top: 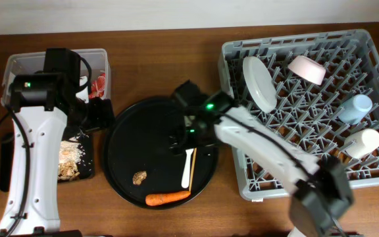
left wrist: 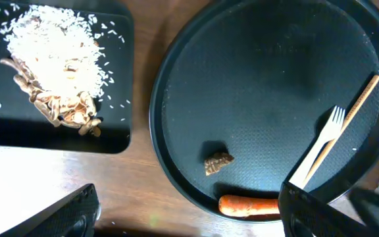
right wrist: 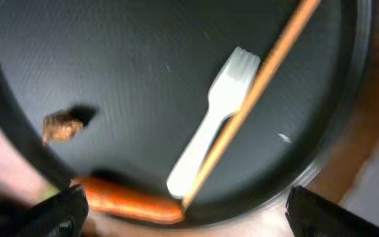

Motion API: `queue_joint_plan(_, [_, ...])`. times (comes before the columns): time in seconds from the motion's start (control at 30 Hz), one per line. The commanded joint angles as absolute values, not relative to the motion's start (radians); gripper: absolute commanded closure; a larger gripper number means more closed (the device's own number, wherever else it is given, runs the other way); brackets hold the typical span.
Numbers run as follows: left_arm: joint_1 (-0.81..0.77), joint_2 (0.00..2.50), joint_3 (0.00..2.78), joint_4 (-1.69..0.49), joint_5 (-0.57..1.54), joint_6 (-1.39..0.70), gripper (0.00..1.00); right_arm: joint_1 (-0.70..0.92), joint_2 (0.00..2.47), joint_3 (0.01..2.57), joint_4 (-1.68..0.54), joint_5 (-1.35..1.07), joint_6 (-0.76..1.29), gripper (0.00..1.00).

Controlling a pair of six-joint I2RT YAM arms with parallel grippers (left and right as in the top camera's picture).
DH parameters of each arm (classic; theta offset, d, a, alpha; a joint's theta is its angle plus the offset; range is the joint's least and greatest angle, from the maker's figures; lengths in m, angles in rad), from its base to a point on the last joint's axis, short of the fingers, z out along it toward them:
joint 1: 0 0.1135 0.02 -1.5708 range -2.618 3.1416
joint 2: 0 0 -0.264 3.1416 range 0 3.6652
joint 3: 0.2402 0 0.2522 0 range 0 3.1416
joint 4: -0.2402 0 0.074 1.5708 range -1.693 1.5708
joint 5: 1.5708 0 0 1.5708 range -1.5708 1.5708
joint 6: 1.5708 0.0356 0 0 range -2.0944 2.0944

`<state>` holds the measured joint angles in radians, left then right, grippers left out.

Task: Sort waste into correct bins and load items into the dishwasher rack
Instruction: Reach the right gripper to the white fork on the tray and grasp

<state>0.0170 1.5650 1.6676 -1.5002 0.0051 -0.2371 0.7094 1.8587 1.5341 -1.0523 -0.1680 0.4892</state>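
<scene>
On the large round black tray (top: 120,155) lie an orange carrot (top: 168,197), a small brown lump (top: 139,177), a white fork (top: 189,168) and a thin chopstick (top: 194,161) beside it. My right gripper (top: 181,139) hovers open and empty over this tray; its wrist view shows the fork (right wrist: 212,125), chopstick (right wrist: 262,79), carrot (right wrist: 130,201) and lump (right wrist: 61,126) between and beyond its fingers (right wrist: 189,220). My left gripper (top: 104,115) is open and empty (left wrist: 189,217) above the tray's left edge. Rice scraps (top: 69,158) lie in the shallow black tray (top: 84,172). A red wrapper (top: 98,84) is in the clear tub (top: 18,66). The napkin is hidden.
The grey rack (top: 242,178) at right holds a pale plate (top: 258,82), a pinkish bowl (top: 306,68), a light-blue cup (top: 355,108) and a cream cup (top: 363,143). My left arm covers much of the tub. Bare wood table (top: 156,59) lies behind the round tray.
</scene>
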Motion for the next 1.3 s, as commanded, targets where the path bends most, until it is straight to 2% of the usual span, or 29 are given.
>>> queue_joint_plan(0.0, [0.046, 1.562, 1.665, -1.502, -0.016, -0.254, 0.13, 0.726, 1.943, 1.526, -1.003, -0.118, 0.588, 0.02])
queue_joint_plan(0.17, [0.051, 1.562, 1.665, -1.501, -0.015, -0.254, 0.13, 0.726, 2.043, 1.526, -0.935, -0.093, 0.593, 0.05])
queue_joint_plan(0.53, [0.051, 1.562, 1.665, -1.501, -0.015, -0.254, 0.13, 0.728, 2.133, 1.526, -0.884, -0.078, 0.593, 0.05])
queue_joint_plan(0.83, [0.051, 1.562, 1.665, -1.498, -0.015, -0.253, 0.13, 0.728, 2.127, 1.536, -0.935, -0.035, 0.675, 0.20])
queue_joint_plan(0.97, [0.051, 1.562, 1.665, -1.497, -0.015, -0.254, 0.13, 0.728, 2.115, 1.586, -0.987, 0.025, 0.674, 0.19])
queue_joint_plan(1.27, [0.051, 1.562, 1.665, -1.497, -0.015, -0.254, 0.13, 0.748, 2.123, 1.608, -0.963, -0.007, 0.662, 0.19])
